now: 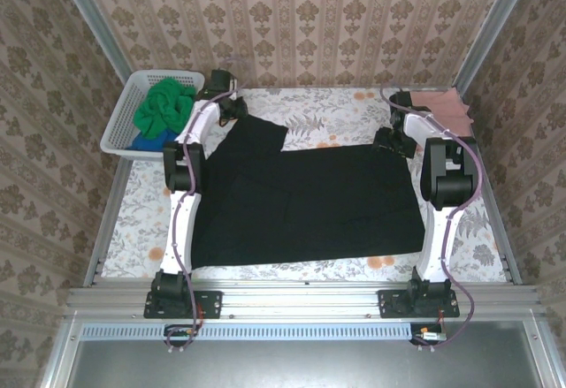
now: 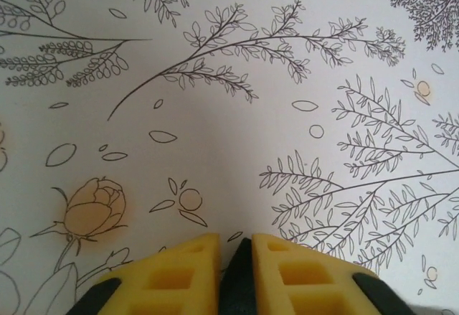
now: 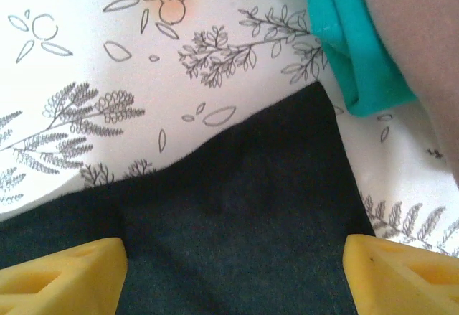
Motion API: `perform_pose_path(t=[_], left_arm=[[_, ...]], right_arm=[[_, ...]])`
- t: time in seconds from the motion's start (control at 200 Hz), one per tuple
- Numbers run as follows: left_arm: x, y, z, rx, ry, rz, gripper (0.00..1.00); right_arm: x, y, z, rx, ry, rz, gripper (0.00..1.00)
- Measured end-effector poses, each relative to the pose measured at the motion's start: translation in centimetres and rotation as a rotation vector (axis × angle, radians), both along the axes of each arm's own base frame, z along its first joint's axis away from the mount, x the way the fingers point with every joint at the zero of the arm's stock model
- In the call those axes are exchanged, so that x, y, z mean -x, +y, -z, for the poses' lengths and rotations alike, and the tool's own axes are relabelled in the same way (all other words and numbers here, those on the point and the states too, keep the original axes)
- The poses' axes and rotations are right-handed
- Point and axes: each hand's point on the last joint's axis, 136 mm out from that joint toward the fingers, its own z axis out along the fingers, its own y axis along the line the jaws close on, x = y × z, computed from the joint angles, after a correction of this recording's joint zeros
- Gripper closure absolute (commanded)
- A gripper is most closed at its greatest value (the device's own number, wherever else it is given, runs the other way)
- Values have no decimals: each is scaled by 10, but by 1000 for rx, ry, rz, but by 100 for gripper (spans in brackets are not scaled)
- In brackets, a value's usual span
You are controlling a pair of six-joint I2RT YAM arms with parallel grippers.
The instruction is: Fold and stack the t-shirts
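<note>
A black t-shirt (image 1: 305, 202) lies spread flat across the middle of the table. My left gripper (image 1: 232, 110) is at its far left corner. In the left wrist view that gripper (image 2: 235, 242) has its yellow fingers (image 2: 179, 272) closing on a fold of the black t-shirt (image 2: 241, 283). My right gripper (image 1: 393, 136) hovers at the shirt's far right corner. Its fingers (image 3: 72, 275) stand wide apart and open, with the black t-shirt's corner (image 3: 251, 186) lying flat between them. A teal t-shirt (image 3: 344, 35) and a salmon pink t-shirt (image 3: 423, 42) lie folded just beyond.
A white lattice basket (image 1: 119, 127) stands at the back left, holding a bright green t-shirt (image 1: 164, 110) and a blue t-shirt (image 1: 146, 143). The salmon pink t-shirt (image 1: 447, 105) sits in the back right corner. A floral tablecloth (image 1: 336, 110) covers the table, and patterned walls close it in.
</note>
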Motion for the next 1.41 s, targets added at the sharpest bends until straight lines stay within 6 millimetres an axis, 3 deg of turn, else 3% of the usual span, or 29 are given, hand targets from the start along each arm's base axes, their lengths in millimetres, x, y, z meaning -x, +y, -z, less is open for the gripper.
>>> perform_pose_path(t=[0.095, 0.305, 0.425, 0.54, 0.71, 0.805, 0.96, 1.145, 1.305, 1.405], left_arm=[[3, -6, 0, 29, 11, 18, 100], [10, -17, 0, 67, 28, 60, 100], [19, -17, -12, 77, 39, 71, 100], [27, -15, -43, 93, 17, 77, 100], [27, -11, -109, 132, -90, 88, 100], [27, -9, -127, 149, -123, 94, 100], [32, -10, -114, 159, -92, 102, 100], [40, -10, -94, 149, -43, 111, 100], [42, -7, -101, 151, -51, 114, 100], [46, -4, -112, 158, -62, 114, 100]], right_arm=[[0, -1, 3, -1, 5, 3, 20], [-1, -4, 2, 0, -1, 8, 23], [-2, -6, 2, 8, -4, 10, 26], [-6, -8, -1, 23, -13, 12, 29], [-19, -13, -10, 39, -56, 20, 31], [-22, -13, -10, 39, -61, 23, 31], [-35, -14, -3, 37, -54, 28, 32], [-38, -18, 1, 28, -38, 37, 53], [-37, -18, 2, 21, -35, 38, 74], [-37, -17, 2, 10, -36, 36, 82]])
